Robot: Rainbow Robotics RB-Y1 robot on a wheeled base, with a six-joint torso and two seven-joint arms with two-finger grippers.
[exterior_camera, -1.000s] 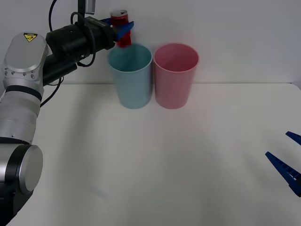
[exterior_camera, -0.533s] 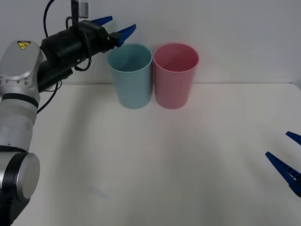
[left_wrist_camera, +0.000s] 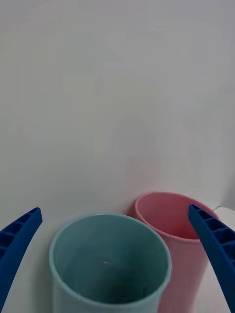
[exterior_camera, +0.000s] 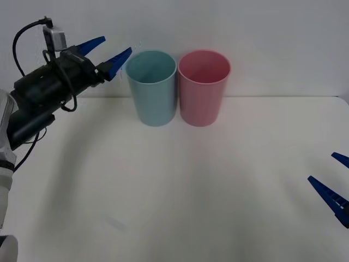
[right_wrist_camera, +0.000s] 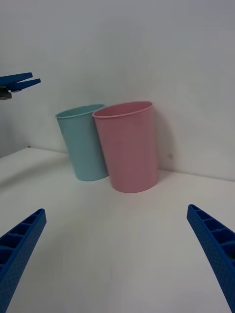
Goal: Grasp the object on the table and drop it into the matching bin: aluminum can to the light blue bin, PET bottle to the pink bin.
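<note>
The left gripper [exterior_camera: 104, 52] is held wide open with nothing in it, up high just beside the rim of the light blue bin [exterior_camera: 151, 90], on the side away from the pink bin [exterior_camera: 203, 90]. The right gripper [exterior_camera: 331, 183] is also open and empty, low over the table [exterior_camera: 180, 191], well apart from the light blue bin. The can cannot be seen on the table; it may be inside the light blue bin, but that cannot be told. Such a can would likely be light, thin and easily dented, so it is best held softly around its middle.
</note>
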